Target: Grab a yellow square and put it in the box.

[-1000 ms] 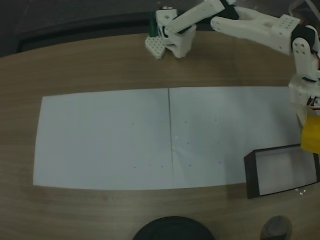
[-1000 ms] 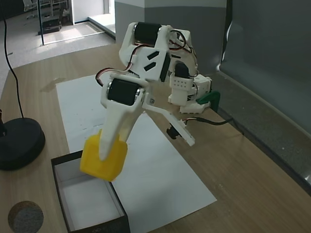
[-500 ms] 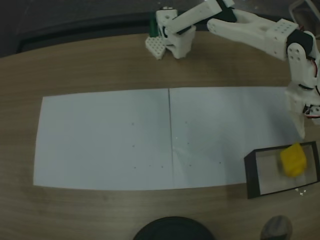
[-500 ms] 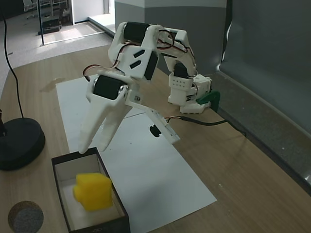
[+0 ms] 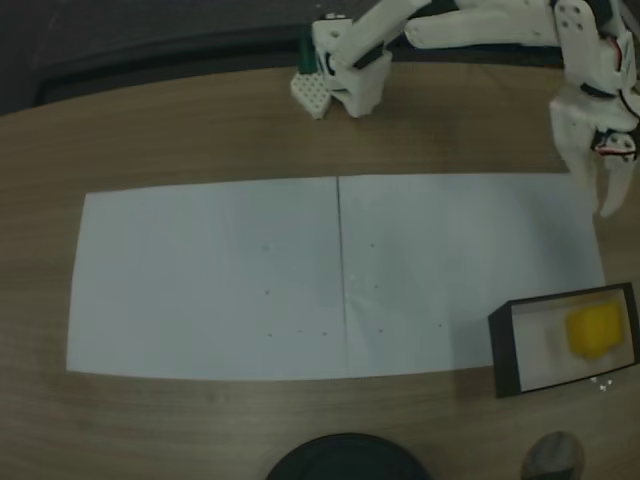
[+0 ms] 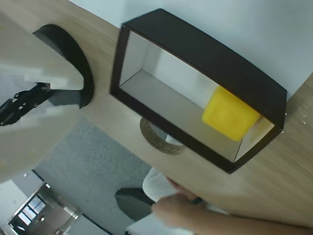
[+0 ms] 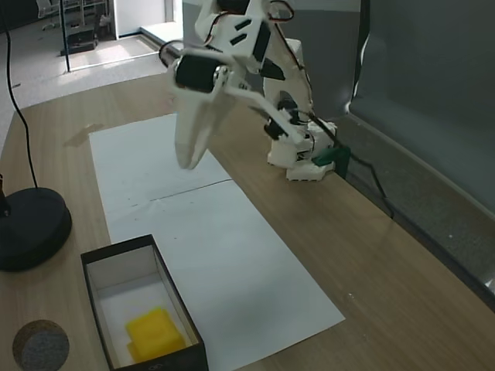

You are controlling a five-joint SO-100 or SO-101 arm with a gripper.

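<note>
Bright yellow square (image 7: 155, 333) with rounded corners lying flat in the box (image 7: 179, 311), sitting well apart from the raised gripper (image 7: 188, 159), which is holding nothing.

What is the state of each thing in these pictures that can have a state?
yellow square: lying inside the box, released, near one end.
box: open-topped, upright on the table, holding the yellow square.
end effector: raised above the paper, away from the box, empty; open or shut cannot be told.

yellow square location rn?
The yellow square lies inside the box, on its white floor at the near end in a fixed view; the end effector is well above, apart.
</note>
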